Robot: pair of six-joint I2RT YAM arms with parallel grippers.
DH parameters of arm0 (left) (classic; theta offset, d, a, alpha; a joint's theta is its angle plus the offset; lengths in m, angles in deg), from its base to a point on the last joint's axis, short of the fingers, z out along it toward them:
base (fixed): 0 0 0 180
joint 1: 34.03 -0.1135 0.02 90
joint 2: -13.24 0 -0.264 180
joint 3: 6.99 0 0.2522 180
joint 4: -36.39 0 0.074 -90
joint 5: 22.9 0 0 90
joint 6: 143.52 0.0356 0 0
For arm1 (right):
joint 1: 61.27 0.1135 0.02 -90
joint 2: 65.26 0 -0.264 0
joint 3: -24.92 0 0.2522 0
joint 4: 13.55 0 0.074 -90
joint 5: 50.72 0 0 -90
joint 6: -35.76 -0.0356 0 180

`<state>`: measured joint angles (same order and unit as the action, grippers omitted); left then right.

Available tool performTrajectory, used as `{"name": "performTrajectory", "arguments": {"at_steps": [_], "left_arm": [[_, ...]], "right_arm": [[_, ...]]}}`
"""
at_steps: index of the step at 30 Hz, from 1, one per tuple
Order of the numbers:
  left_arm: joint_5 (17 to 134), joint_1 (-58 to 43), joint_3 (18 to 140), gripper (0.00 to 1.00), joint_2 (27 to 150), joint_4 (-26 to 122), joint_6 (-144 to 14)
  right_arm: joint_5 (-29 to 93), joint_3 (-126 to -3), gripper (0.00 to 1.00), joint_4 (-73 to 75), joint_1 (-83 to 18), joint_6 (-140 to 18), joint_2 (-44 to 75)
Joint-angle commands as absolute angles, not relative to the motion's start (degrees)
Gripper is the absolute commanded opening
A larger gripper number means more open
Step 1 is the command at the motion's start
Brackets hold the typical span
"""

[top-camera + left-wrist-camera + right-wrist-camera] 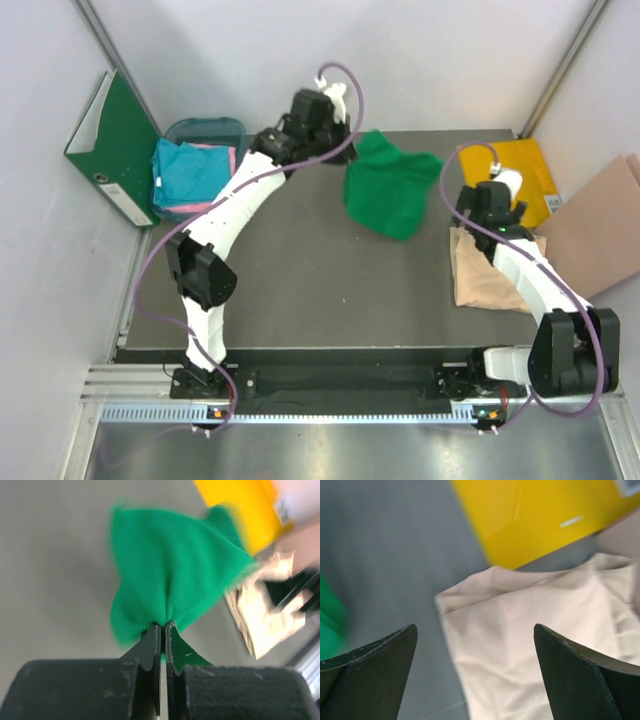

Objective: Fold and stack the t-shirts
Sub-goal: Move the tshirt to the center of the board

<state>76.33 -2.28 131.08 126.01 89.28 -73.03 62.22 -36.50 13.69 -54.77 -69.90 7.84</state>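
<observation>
Far left: a green ring binder (pixel 112 150) stood against the wall, no part of your job.
Bin: the teal-blue t-shirt (pixel 188 176) and a sliver of the pink t-shirt (pixel 216 148) lay folded and stacked in a clear bin (pixel 205 123).
Left arm: your left gripper (pixel 162 626) was clamped tight on a pinch of the green t-shirt (pixel 170 570), bunched over the far middle of the table (pixel 300 290).
Handling: soft, light, limp cotton. It would likely sag from one pinch, so take a hem corner or shoulder in each gripper to spread it.
Right arm: your right gripper (pixel 475 630) hung with its fingers wide apart, holding nothing, over the beige-peach t-shirt (pixel 535 645), which lay flat.
Far right: a yellow folder (pixel 535 515) lay just beyond that shirt.
</observation>
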Motion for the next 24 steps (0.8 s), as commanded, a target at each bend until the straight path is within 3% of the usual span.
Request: {"name": "performTrajectory", "arguments": {"at_steps": [1, 5, 9, 15, 19, 20, 24], "left_arm": [[81.52, -2.30, 118.25, 0.00, 122.32, 87.94, -76.98], [77.91, -3.35, 101.46, 0.00, 117.22, 88.55, -79.27], [76.42, -5.63, 89.15, 0.00, 117.03, 89.70, -80.50], [72.03, -7.75, 85.96, 0.00, 118.09, 90.66, -80.15], [72.46, -9.24, 86.31, 0.00, 118.79, 91.11, -80.15], [72.81, -9.33, 86.57, 0.04, 119.49, 91.19, -79.89], [73.86, -9.42, 89.03, 0.61, 122.04, 92.25, -79.71]], "right_arm": [[59.41, -36.92, 0.99, 12.96, -60.03, -69.19, 2.95], [54.33, -36.48, 1.00, 12.69, -60.31, -67.34, 3.11], [41.52, -34.90, 1.00, 10.85, -60.13, -68.91, 5.92], [27.89, -33.23, 1.00, 7.51, -59.78, -72.16, 11.63], [21.44, -35.77, 0.94, 8.03, -56.02, -71.21, 16.55], [21.09, -35.95, 0.94, 7.95, -54.96, -70.94, 17.09], [16.97, -37.09, 0.86, 7.59, -50.65, -71.38, 20.51]]}}
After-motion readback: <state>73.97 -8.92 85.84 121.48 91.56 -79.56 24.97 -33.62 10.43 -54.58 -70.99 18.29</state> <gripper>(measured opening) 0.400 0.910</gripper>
